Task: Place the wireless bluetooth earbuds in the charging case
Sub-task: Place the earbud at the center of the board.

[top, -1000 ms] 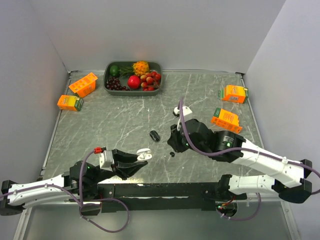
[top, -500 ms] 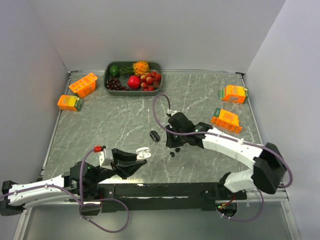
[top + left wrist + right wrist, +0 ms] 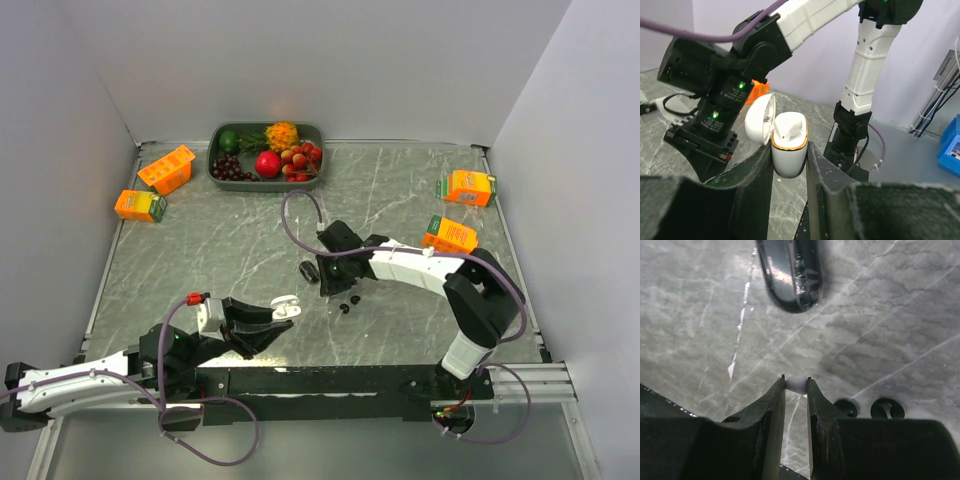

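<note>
My left gripper (image 3: 275, 318) (image 3: 789, 154) is shut on a white charging case (image 3: 789, 136) with a gold rim. The case stands upright with its lid open, high above the table at the near left (image 3: 286, 305). My right gripper (image 3: 326, 272) (image 3: 796, 385) is shut on a tiny white earbud (image 3: 797, 383) at its fingertips, just above the table. Two tiny black earbuds (image 3: 845, 407) (image 3: 886, 408) lie on the marble beside its right finger, also seen from above (image 3: 349, 303). A glossy black oblong object (image 3: 790, 275) (image 3: 309, 271) lies just ahead of the right fingertips.
A grey tray (image 3: 215, 172) of fruit stands at the back. Two orange cartons (image 3: 166, 168) (image 3: 140, 205) lie at the back left and two more (image 3: 468, 186) (image 3: 450, 235) at the right. Side walls close in the table.
My right arm has stretched out and swung left, bringing its gripper down beside the black oblong object. The left arm with the case has not moved.
</note>
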Controlling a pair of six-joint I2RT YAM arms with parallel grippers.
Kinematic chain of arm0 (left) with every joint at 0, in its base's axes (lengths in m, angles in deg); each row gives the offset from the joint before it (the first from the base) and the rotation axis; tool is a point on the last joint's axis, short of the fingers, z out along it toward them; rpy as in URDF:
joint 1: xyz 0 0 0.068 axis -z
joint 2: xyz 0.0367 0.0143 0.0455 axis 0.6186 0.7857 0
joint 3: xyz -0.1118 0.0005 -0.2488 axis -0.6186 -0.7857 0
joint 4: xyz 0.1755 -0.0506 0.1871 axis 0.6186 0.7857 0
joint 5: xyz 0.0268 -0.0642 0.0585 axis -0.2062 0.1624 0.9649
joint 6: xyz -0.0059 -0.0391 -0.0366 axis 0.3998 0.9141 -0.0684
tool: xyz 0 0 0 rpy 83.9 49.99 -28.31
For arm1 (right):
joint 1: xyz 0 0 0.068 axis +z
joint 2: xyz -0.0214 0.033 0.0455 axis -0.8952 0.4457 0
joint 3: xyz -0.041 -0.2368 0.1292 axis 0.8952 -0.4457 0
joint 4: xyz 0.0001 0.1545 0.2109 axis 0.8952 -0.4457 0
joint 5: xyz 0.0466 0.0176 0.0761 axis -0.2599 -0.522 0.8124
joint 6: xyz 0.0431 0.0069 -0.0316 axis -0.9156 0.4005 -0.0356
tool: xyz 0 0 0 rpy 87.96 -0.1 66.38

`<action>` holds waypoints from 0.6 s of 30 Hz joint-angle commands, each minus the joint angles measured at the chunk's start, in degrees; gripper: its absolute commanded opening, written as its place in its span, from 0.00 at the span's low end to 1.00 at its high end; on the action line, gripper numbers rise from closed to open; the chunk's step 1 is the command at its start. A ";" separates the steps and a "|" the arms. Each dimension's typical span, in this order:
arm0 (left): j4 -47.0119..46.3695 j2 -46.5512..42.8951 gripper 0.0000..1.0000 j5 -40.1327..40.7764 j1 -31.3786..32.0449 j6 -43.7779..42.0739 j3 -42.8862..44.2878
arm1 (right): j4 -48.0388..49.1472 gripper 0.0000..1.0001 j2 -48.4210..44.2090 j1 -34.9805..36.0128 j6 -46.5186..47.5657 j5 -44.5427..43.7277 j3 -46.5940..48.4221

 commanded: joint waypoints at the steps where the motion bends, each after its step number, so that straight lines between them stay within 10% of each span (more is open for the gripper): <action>1: -1.03 -1.46 0.01 0.92 0.20 0.53 0.58 | 0.41 0.04 1.87 -0.45 0.04 0.73 3.11; 9: -0.94 -2.26 0.01 0.92 0.20 0.53 0.49 | -1.35 0.44 2.05 -0.45 -0.14 -0.32 3.46; 18: -0.94 -2.61 0.01 1.44 0.11 0.54 1.02 | -6.17 0.53 -6.09 -0.28 -1.54 -2.78 6.88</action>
